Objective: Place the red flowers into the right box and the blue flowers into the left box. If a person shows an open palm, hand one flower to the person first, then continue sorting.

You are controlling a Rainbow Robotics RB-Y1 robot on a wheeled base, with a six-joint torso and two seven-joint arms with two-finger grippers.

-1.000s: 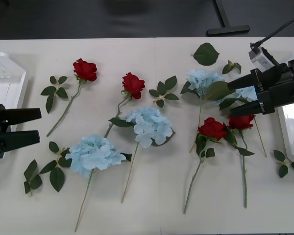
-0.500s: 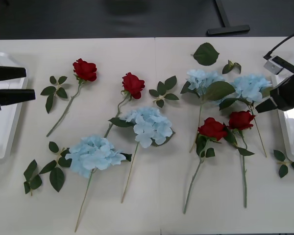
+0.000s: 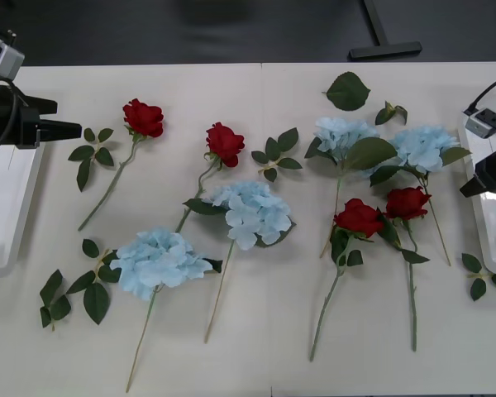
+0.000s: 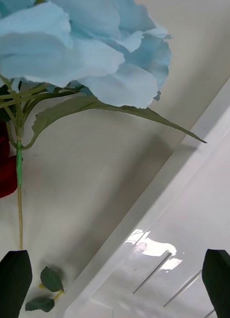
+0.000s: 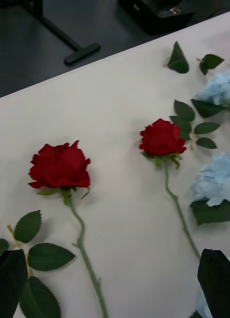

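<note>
Since 1 second ago the right arm has drawn back toward the table's outer edge and the left has moved toward the far side. The left gripper [image 3: 66, 131], black-fingered, was high beside the white plastic left box [image 3: 8, 207]; it now sits lower, at that box's far end, near the far-left red fabric rose [image 3: 143, 117]. Its fingers [image 5: 10, 278] are spread wide and hold nothing. The right gripper [image 4: 115, 283], earlier reaching over the right-hand pale blue fabric hydrangea [image 3: 422, 146], has retreated to the white plastic right box [image 3: 488, 223], fingers wide apart and empty. All 4 red roses and 4 blue hydrangeas lie on the white table [image 3: 256, 347] where they were, none inside either box.
</note>
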